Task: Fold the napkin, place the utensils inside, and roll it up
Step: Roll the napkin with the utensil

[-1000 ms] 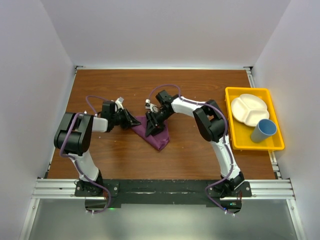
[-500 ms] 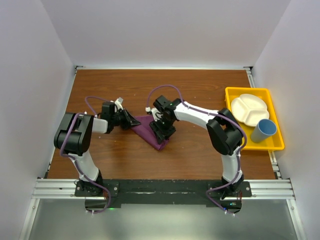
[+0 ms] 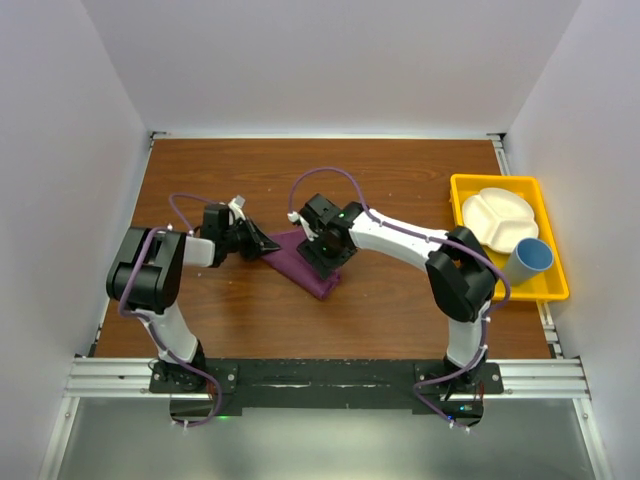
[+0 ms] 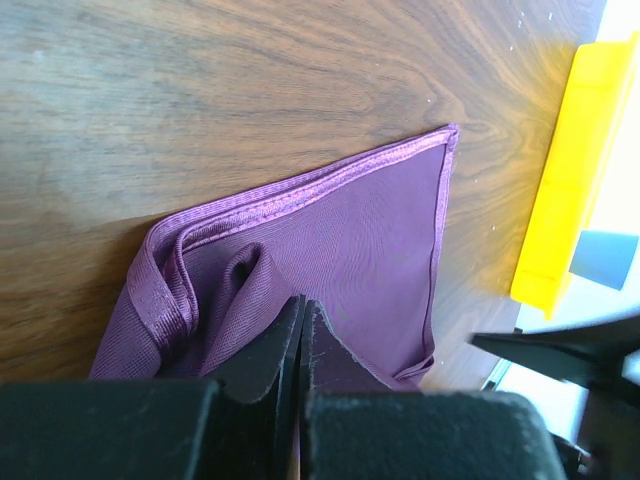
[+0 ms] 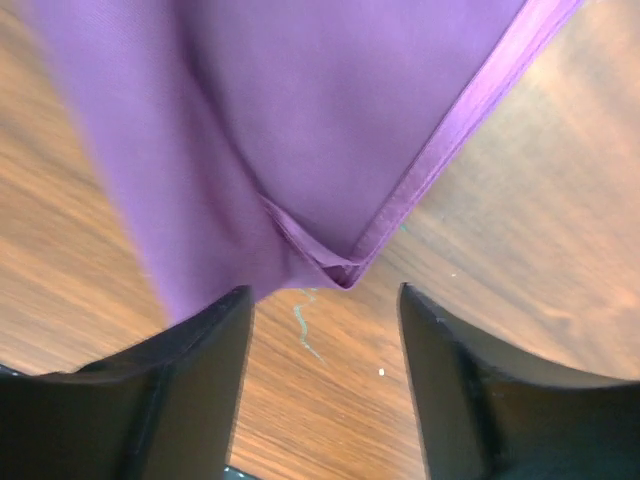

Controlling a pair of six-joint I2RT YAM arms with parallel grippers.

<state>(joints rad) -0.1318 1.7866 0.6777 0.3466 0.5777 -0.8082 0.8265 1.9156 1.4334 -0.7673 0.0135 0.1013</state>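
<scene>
At the left gripper (image 4: 302, 318): shut tight, pads flat against each other, pinching a raised pleat of the napkin (image 4: 350, 225). Just ahead of those fingers, spread flat as a folded plum triangle, with a stitched hem running out to a far corner. Beside the pinch, bunched into a thick doubled hem.

At the right gripper (image 5: 322, 300): held wide apart, gripping nothing, poised over the wooden table (image 5: 520, 250), with a doubled corner of the cloth pointing into the gap between the two fingers.

From above, both grippers close together on the same cloth, left at its near-left tip, right over its upper edge. Well off to the right of the right fingers, a yellow tray (image 3: 480, 272) with a white divided plate (image 3: 497, 218) and a blue cup (image 3: 527, 261) inside.

Against a second ago: napkin still much the same shape. Right arm drawn back to the right, elbow swung out towards the tray. No visible shift at the left gripper.
</scene>
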